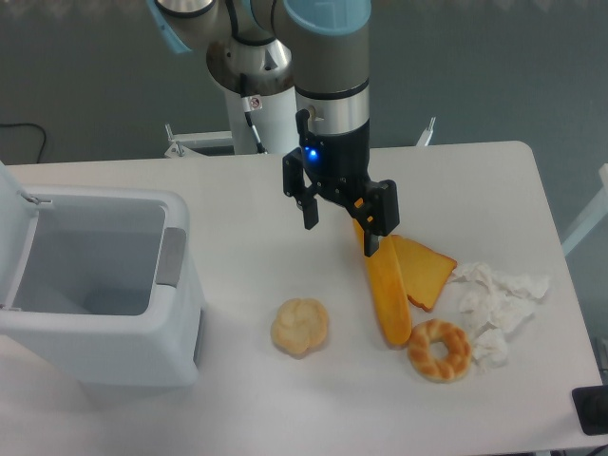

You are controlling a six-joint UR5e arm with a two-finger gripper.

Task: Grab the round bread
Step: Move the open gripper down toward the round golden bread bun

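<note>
Your gripper (340, 218) hangs w/ jaws spread apart, nothing between them, above the table (237, 190). Round bread (300, 327) lies on the table below and slightly left, apart from the fingers. Long loaf (387, 294), ring bread (440, 350), crumpled tissue (494, 299) sit to its right; white bin (95, 275) at left.

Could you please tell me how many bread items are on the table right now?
4: the round bread front-centre, a long loaf to its right, a toast slice beside that loaf, and a ring-shaped bread front-right. None appear hidden.
</note>
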